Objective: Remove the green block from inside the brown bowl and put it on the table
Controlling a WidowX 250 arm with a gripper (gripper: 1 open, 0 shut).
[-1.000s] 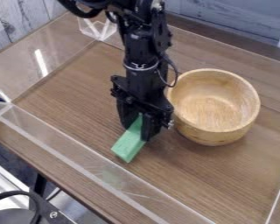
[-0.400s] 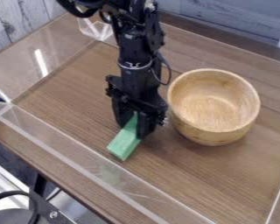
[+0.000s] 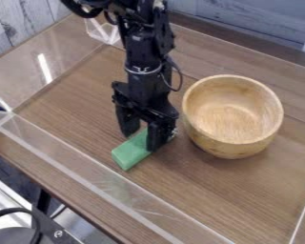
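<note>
Presently, findings run from left to right.
Acrylic wall (image 3: 41,65): clear, low, bordering the bench well to the gripper's left.
Bench (image 3: 232,195): brown wood-grain top, carrying everything listed.
Green block (image 3: 132,152): lying flat on the bench directly below the gripper, its near end sticking out toward the camera; outside the bowl.
Gripper (image 3: 145,133): black, pointing straight down, fingers spread apart on either side of the block's far end; no clamping on the block is visible.
Arm (image 3: 142,43): black, rising from the gripper toward the top edge.
Brown bowl (image 3: 232,117): upright just to the gripper's right, nothing seen inside; whether its rim touches the gripper cannot be told.
</note>
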